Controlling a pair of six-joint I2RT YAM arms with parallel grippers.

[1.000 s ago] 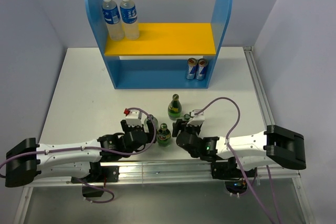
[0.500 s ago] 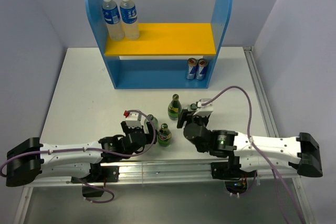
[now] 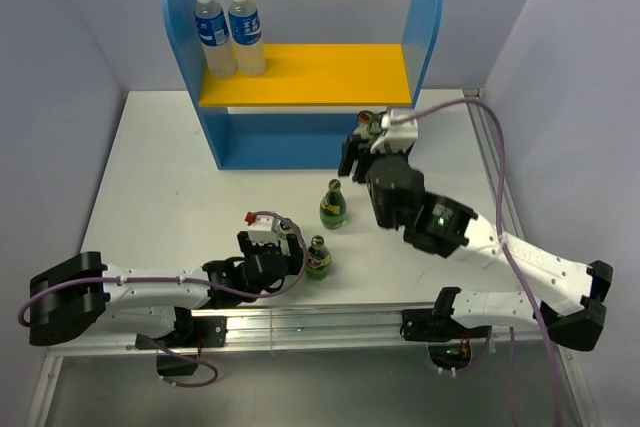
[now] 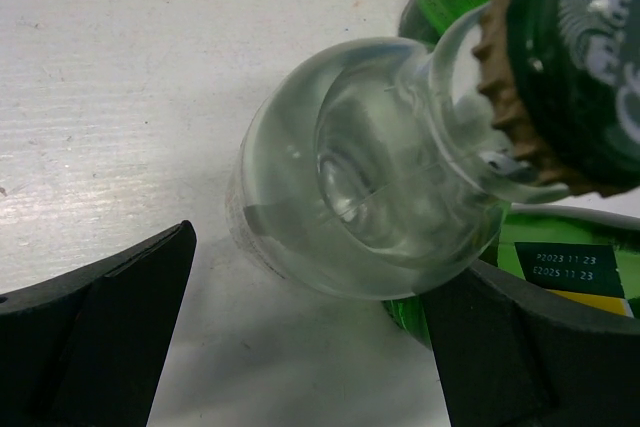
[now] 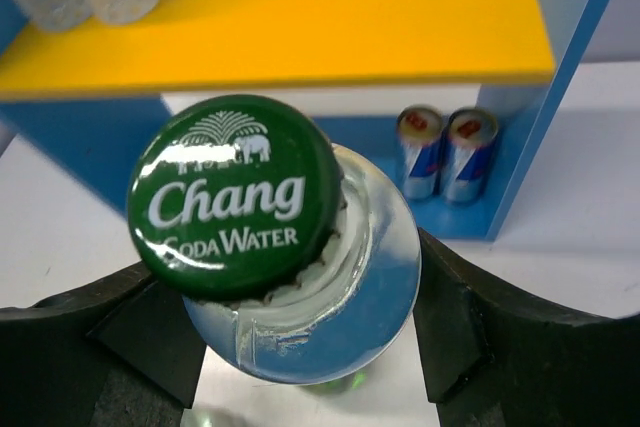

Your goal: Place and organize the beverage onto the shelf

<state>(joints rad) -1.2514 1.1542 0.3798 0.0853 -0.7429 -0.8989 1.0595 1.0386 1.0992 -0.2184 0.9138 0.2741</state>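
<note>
Jaws on the right arm (image 3: 430, 222) pinch the body of a clear glass bottle (image 5: 240, 197) with a green soda-water cap. They hold it in front of the shelf (image 3: 320, 72), right of centre in the top view, at the right end of the lower level. Those on the left arm (image 3: 150, 292) stand spread on either side of a pale glass bottle (image 4: 370, 167) on the surface (image 3: 160, 167) at lower centre, not closed on it. By my reckoning the task is about a third done. Two plastic bottles (image 3: 230, 32) stand side by side at the upper left, on the left end of the yellow board (image 3: 360, 57), and the rest of that board is bare. One bottle is on its way and three are not yet placed: the pale one and two dark green bottles (image 3: 332, 205) in mid-frame. Two small cans (image 5: 445, 152) fill the lower level's right corner, straight behind the carried bottle, so it will likely need a spot to their left or up top. The nearer green bottle (image 3: 317, 258) stands just beside the pale one, crowding the left arm's right-hand finger.
</note>
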